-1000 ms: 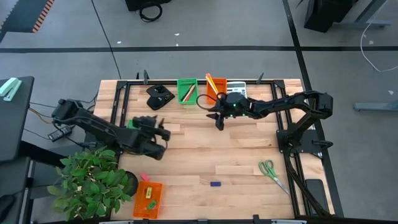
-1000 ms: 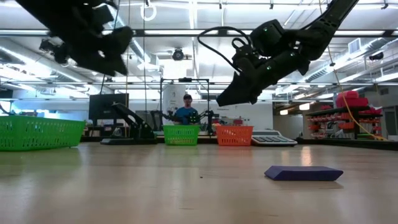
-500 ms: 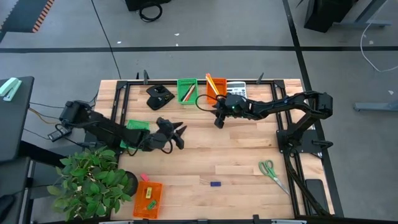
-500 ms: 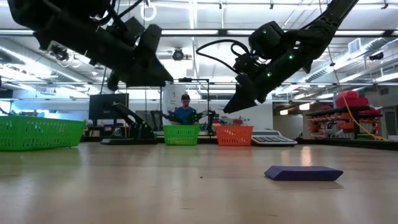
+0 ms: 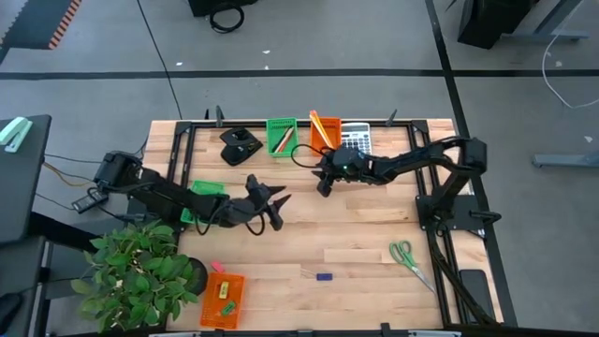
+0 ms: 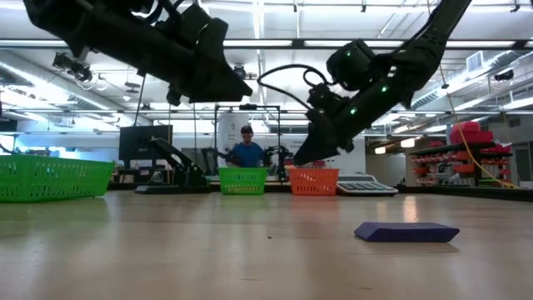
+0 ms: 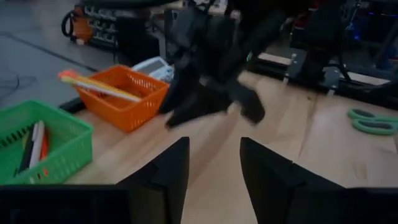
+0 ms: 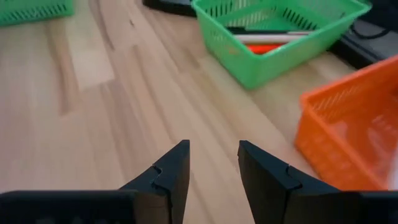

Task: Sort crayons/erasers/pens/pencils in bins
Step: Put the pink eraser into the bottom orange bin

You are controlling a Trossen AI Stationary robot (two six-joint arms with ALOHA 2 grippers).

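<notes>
Bins of perforated plastic sit around the pale wooden plank table (image 5: 374, 234): a bright green bin (image 5: 281, 136) and an orange bin (image 5: 327, 132) side by side at the far edge, another green bin (image 5: 199, 198) by the left edge, partly covered by the left arm, and a second orange bin (image 5: 223, 300) at the near left corner, holding small chunky erasers (image 5: 226, 292). Thin sticks lie in the far green bin, a long yellow-orange pencil (image 7: 99, 86) juts over the far orange bin's rim, and their exact kinds are hard to tell. A flat dark blue eraser (image 6: 406, 232) lies alone on the near boards, with green-handled scissors (image 5: 405, 256) well apart to its right. The left gripper (image 5: 277, 208) hovers over the table's middle, jaws parted and empty. The right gripper (image 5: 323, 183) hangs just in front of the far bins, likewise parted and empty. Open wood lies between and before both
</notes>
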